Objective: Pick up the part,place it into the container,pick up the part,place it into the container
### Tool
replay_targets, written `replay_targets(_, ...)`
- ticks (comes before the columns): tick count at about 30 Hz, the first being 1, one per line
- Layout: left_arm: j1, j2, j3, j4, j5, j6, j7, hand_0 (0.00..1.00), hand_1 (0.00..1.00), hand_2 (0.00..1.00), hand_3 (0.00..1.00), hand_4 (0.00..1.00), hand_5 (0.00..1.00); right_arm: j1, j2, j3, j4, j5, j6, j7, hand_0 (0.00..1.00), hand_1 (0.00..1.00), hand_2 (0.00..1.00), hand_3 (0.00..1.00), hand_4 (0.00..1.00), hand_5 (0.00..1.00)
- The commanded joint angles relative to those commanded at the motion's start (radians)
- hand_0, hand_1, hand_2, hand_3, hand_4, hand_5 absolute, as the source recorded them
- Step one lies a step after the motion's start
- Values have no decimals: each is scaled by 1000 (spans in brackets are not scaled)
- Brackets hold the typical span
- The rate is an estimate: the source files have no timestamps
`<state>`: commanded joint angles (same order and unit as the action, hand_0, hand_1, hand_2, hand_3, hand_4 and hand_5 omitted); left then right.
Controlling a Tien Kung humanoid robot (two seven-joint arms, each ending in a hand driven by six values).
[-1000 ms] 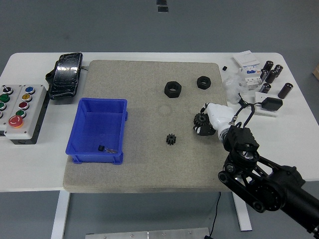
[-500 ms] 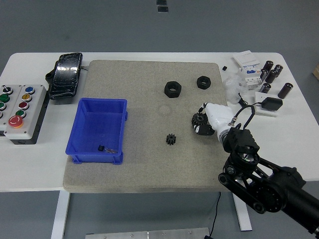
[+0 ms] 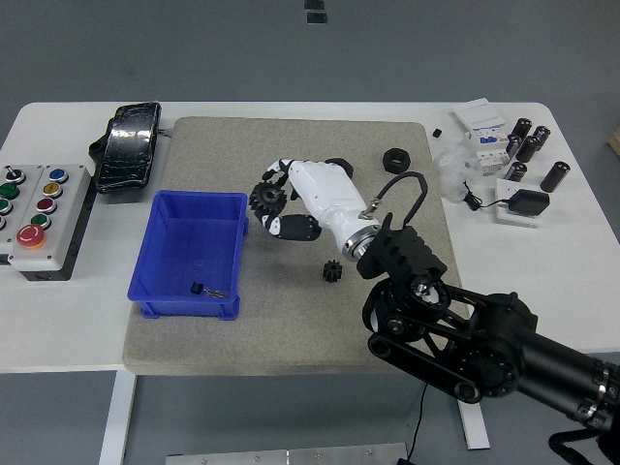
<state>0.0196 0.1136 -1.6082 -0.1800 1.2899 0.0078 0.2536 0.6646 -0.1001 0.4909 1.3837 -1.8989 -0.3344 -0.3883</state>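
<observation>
Black-tipped white fingers [image 3: 274, 177] of the right hand [image 3: 291, 199] are curled around a black toothed gear part [image 3: 263, 201], pinching it between the upper fingers and the lower thumb segment. The gear is lifted clear of the grey felt mat [image 3: 291, 320] and sits at the leftmost reach of the fingers, just right of the far right corner of the blue plastic bin container [image 3: 155, 254]. The gear is not over the bin opening; it stands beside the rim.

Behind the fingers, the white palm shell joins a black jointed arm [image 3: 465, 334] that runs to the lower right corner. Just right of the hand, partly hidden behind it, lies a black hexagonal nut [image 3: 339, 165]. A second, smaller black hexagonal nut [image 3: 395, 159] lies further right on the mat. Below the hand, near the wrist, a small black gear [image 3: 333, 273] lies on the mat.

Inside the bin, to the lower left of the fingers, a small dark part [image 3: 197, 288] rests on the floor near the front wall.

Further left, on the white tabletop [image 3: 58, 320], are a black foot pedal [image 3: 128, 145] and a grey push-button control box [image 3: 39, 213]. Far right of the fingers, black cylindrical capacitors [image 3: 528, 140] stand grouped.
</observation>
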Motion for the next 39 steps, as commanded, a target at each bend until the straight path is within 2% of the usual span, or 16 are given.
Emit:
replay_targets(2,0,0,0,0,1,0,1,616,516,537,631,625,367,24,11,-40,-3,34,-10,27,248,490,511,595,446,23)
replay_targets(3,0,1,-1,0,2,0,3,615,516,537,632,625,370,38,16,-66,-7,50,-8,37,392,590,614,635,401,51)
replay_targets(8,1,5,-8,0,9,1,8,615,516,537,632,625,370,83,37,-157,-39,63,33,40,392,590,614,635,401,51)
replay_targets(9,1,5,-8,0,10,1,8,616,516,537,633,629,375,87,41,-166,-45,54,43,35,561,698,726,684,487,269)
replay_targets(14,1,6,-8,0,12,0,9,616,516,537,633,629,375,101,51,-191,-63,20,74,19,561,698,726,684,487,269)
replay_targets(15,1,6,-9,0,13,0,9,616,516,537,633,630,378,103,52,-194,-64,15,75,18,653,762,790,723,541,267)
replay_targets(25,0,6,-9,0,14,0,8,615,516,537,634,629,379,102,53,-197,-65,15,67,18,666,778,806,753,579,237)
replay_targets(30,-1,4,-10,0,17,0,6,616,516,537,634,629,380,67,39,-141,-59,1,52,0,662,779,807,755,604,234)
replay_targets(34,2,1,-12,0,17,0,5,616,516,537,634,629,380,3,-6,-52,-47,-70,110,-84,629,776,810,763,635,257)
replay_targets(38,6,-1,-17,0,20,0,6,616,516,537,634,629,380,-51,-54,23,-24,-74,192,-179,629,776,810,763,635,257)
replay_targets(39,6,-1,-18,0,21,0,6,616,516,537,634,630,379,-64,-64,38,-10,-66,219,-210,480,749,816,797,679,284)
